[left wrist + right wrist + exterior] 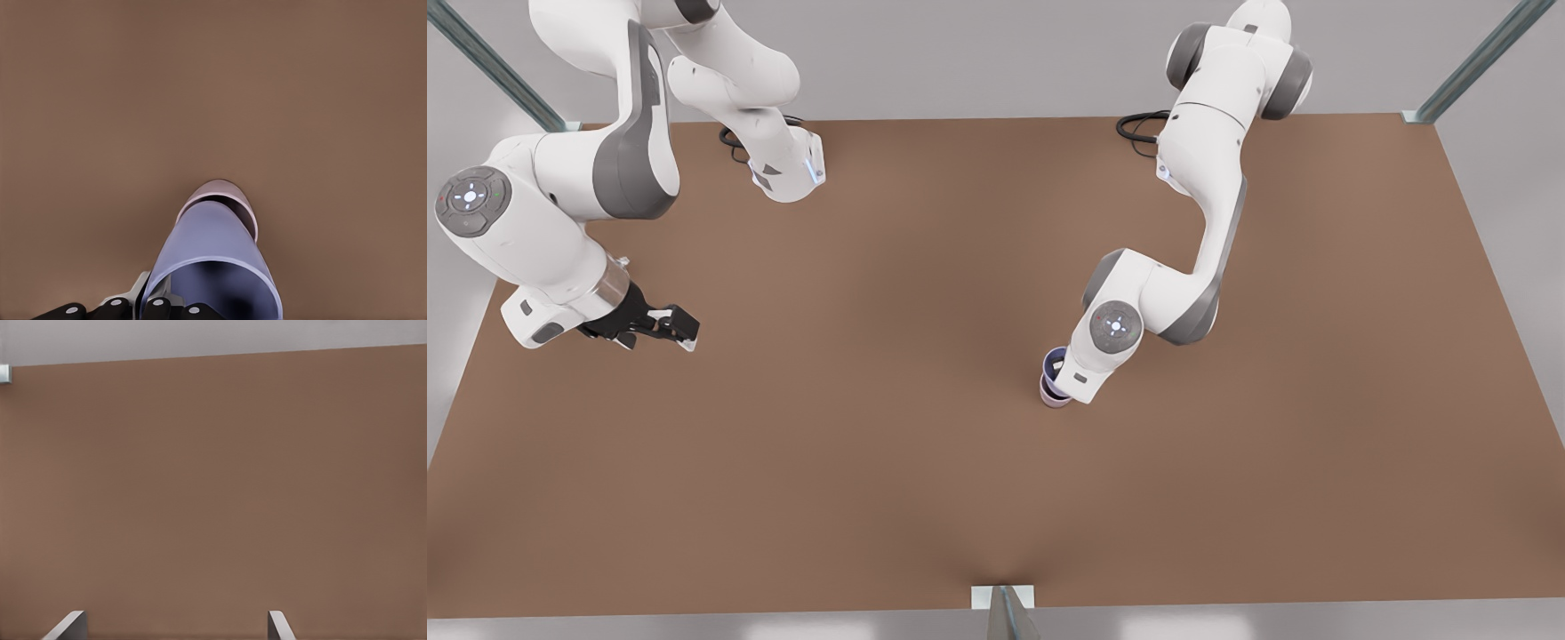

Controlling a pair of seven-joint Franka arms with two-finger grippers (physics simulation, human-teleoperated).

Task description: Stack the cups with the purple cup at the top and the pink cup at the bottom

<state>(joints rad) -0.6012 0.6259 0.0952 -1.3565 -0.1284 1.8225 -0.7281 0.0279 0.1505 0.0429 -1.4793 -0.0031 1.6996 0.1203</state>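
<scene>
The purple cup (1053,359) is held just above the pink cup (1055,396), which stands on the brown table (871,444) right of centre in the front view. My left gripper (1062,368), on the arm at the front view's right, is shut on the purple cup's rim and mostly hidden under its white hand. In the left wrist view the purple cup (213,243) is close up, with the pink cup's rim (223,191) showing beyond it and one finger (142,295) against its wall. My right gripper (679,331) waits open over the table's left side, its fingertips wide apart (173,628).
The arm bases (787,169) and cables (1138,129) stand along the table's far edge. Metal frame posts rise at the far corners (1423,114), and a bracket (1003,597) marks the middle of the near edge.
</scene>
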